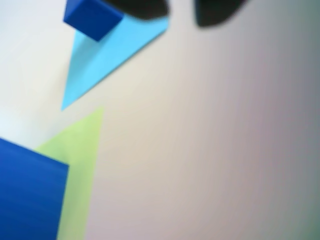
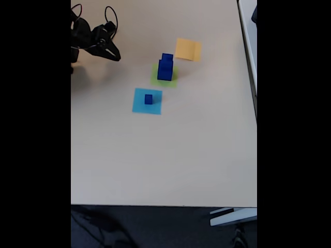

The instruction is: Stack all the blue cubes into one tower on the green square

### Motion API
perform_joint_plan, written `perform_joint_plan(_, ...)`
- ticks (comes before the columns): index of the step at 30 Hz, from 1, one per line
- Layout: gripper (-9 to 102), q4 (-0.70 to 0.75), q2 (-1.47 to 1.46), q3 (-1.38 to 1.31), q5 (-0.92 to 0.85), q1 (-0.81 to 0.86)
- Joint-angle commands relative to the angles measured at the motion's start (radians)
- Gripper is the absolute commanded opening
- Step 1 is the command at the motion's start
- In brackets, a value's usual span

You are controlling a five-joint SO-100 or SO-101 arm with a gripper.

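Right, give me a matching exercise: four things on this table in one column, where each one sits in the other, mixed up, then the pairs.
Things
1. stacked blue cubes
2. single small blue cube
3. orange-yellow square
4. tool

Places in the fixed view
A. on the light-blue square
B. far left, away from all squares
C. on the green square
D. bare, right of the stack

Pairs: 1-C, 2-A, 3-D, 4-B

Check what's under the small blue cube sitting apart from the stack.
The small blue cube sits on the light-blue paper square, near its middle. The paper shows all round it; the patch directly beneath the cube is hidden.
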Motion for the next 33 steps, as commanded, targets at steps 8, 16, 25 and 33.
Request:
perform_joint_plan(8, 0, 0.002, 0.026, 0.006, -0.002, -0.005)
perform_joint_plan(16, 0, 0.002, 0.026, 0.006, 0.000, -0.005)
perform_joint_plan(25, 0, 0.002, 0.026, 0.006, -0.002, -0.005)
perform_joint_plan(33, 0, 0.002, 0.026, 0.006, 0.012, 0.005)
